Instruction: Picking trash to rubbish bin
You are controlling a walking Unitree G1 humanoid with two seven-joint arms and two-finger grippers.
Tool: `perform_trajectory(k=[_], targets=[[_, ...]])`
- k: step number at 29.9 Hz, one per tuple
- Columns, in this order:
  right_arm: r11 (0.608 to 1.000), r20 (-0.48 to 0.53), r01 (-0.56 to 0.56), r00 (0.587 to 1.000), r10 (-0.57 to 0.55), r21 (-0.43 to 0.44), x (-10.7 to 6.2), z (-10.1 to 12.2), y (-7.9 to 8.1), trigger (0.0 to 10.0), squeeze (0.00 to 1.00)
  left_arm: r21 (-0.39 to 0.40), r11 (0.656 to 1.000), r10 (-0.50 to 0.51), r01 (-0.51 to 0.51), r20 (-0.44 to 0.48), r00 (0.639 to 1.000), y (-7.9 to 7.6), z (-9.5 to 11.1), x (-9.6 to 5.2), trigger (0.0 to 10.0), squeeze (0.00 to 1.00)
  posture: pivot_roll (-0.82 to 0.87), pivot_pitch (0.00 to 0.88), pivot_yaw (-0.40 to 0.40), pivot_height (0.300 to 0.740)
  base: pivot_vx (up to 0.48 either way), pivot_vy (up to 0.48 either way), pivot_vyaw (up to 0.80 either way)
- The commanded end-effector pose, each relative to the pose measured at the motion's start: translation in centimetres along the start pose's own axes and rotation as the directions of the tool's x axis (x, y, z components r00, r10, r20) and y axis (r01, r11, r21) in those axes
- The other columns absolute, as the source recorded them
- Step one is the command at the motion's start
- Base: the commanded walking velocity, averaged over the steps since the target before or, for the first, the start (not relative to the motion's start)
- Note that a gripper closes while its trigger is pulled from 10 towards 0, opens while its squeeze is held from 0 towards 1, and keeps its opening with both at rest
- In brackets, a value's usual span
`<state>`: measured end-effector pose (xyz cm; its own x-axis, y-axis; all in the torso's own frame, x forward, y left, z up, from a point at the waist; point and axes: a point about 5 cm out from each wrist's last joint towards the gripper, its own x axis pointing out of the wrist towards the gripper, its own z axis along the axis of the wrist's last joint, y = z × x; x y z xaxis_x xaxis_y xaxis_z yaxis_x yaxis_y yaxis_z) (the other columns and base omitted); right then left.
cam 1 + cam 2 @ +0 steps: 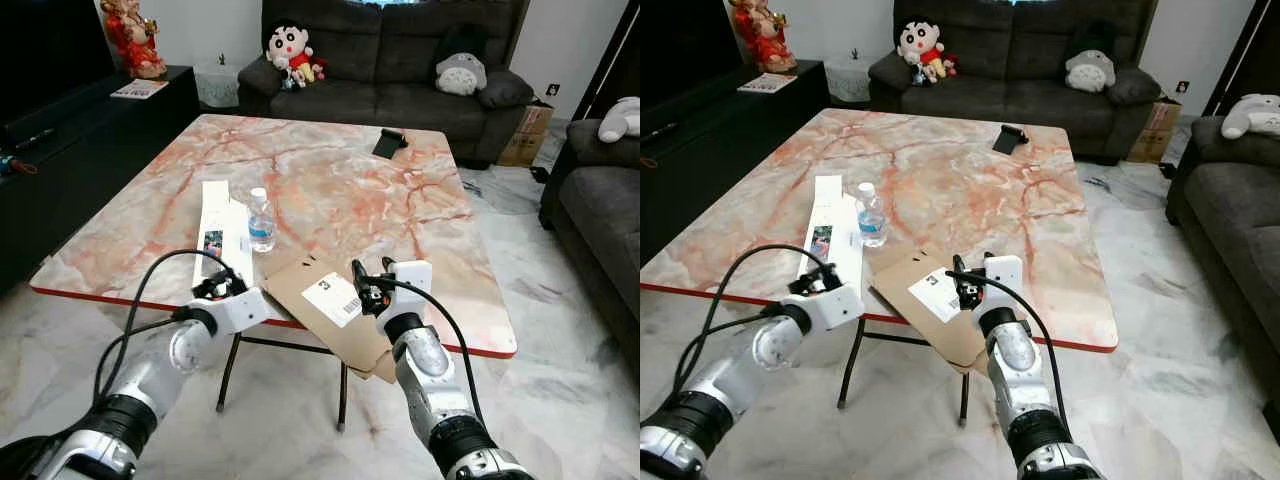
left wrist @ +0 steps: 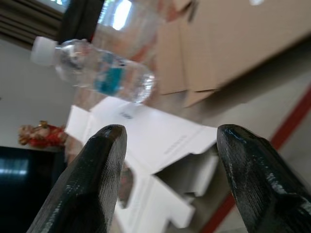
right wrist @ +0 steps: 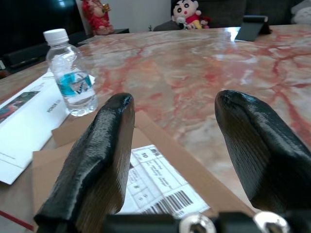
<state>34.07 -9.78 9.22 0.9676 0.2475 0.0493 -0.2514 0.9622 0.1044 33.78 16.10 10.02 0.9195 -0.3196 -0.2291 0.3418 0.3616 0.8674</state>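
My right gripper [image 1: 371,279] fingers spread wide over flattened cardboard [image 1: 320,312], left gripper [image 1: 222,287] open, empty, near water bottle [image 1: 261,220], marble counter [image 1: 350,180]

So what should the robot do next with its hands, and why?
Probably ease the right gripper forward and down onto the flattened cardboard. Its fingers are open and empty, hovering just above the shipping label, and the cardboard overhangs the near edge of the table, so it looks the easiest trash to pinch. The left gripper is open too, facing the white box and water bottle.
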Motion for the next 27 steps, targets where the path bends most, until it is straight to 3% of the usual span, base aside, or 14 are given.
perform_trajectory(k=[1, 7, 14, 27], targets=[[1.000, 0.004, -0.002, 1.000, 0.002, -0.001, 0.2, 0.3, 0.0, 10.0, 0.00, -0.003, 1.000, -0.019, 0.019, -0.006, 1.000, -0.3, -0.2, -0.1, 10.0, 0.00, 0.18, 0.000, -0.039, 0.740, 0.000, 0.000, 0.00], [1.000, 0.003, 0.000, 1.000, 0.000, -0.001, 0.2, 0.3, 0.0, 10.0, 0.00, 0.053, 0.996, -0.062, 0.067, -0.083, 0.995, -0.4, -1.7, -0.6, 10.0, 0.00, 0.18, 0.000, -0.039, 0.740, 0.000, 0.000, 0.00], [1.000, 0.002, -0.005, 1.000, 0.005, -0.001, 0.3, 0.3, 0.1, 10.0, 0.00, 0.098, 0.995, -0.019, 0.030, -0.119, 0.993, 0.3, -2.1, -0.6, 10.0, 0.00, 0.18, 0.000, -0.041, 0.740, 0.000, 0.000, 0.00], [1.000, 0.003, -0.003, 1.000, 0.003, 0.001, 0.3, 0.3, 0.1, 10.0, 0.00, 0.114, 0.993, 0.011, 0.006, -0.156, 0.988, 0.7, -2.4, -0.5, 10.0, 0.00, 0.18, 0.000, -0.041, 0.740, 0.000, 0.000, 0.00]])
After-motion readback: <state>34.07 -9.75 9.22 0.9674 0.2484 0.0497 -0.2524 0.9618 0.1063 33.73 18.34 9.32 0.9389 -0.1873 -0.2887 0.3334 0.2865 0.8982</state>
